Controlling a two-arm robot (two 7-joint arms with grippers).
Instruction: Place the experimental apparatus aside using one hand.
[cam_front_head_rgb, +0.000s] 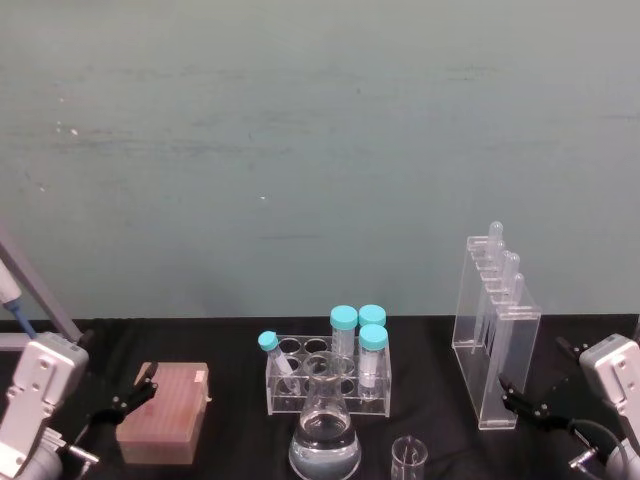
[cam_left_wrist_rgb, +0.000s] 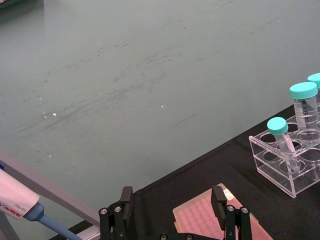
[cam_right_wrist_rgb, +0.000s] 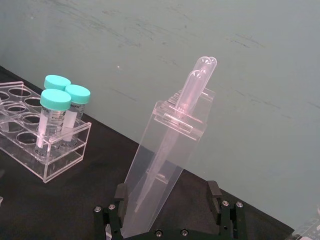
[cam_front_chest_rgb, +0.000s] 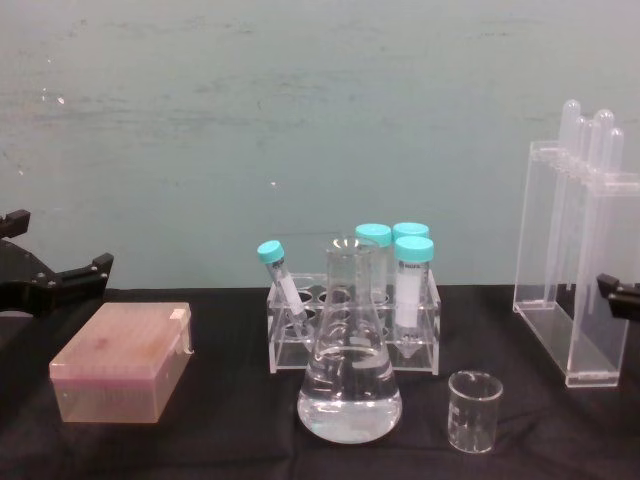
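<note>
Hovering beside acrylic stand (cam_front_head_rgb: 495, 345) — right gripper (cam_front_head_rgb: 527, 398), jaws spread; left gripper (cam_front_head_rgb: 135, 392) near box (cam_front_head_rgb: 165, 420).

Black table (cam_front_chest_rgb: 230, 445), pink tip box (cam_front_chest_rgb: 122, 362), tube rack (cam_front_head_rgb: 283, 398), flask (cam_front_chest_rgb: 350, 390), beaker (cam_front_chest_rgb: 474, 412), acrylic stand (cam_front_chest_rgb: 580, 300)

Beaker (cam_front_head_rgb: 409, 458) base beyond the head view's lower edge

The flask (cam_front_chest_rgb: 349, 392) fronts the tube rack (cam_front_chest_rgb: 290, 352) — tip box (cam_front_chest_rgb: 122, 365) left, acrylic stand (cam_front_chest_rgb: 575, 290) right.
</note>
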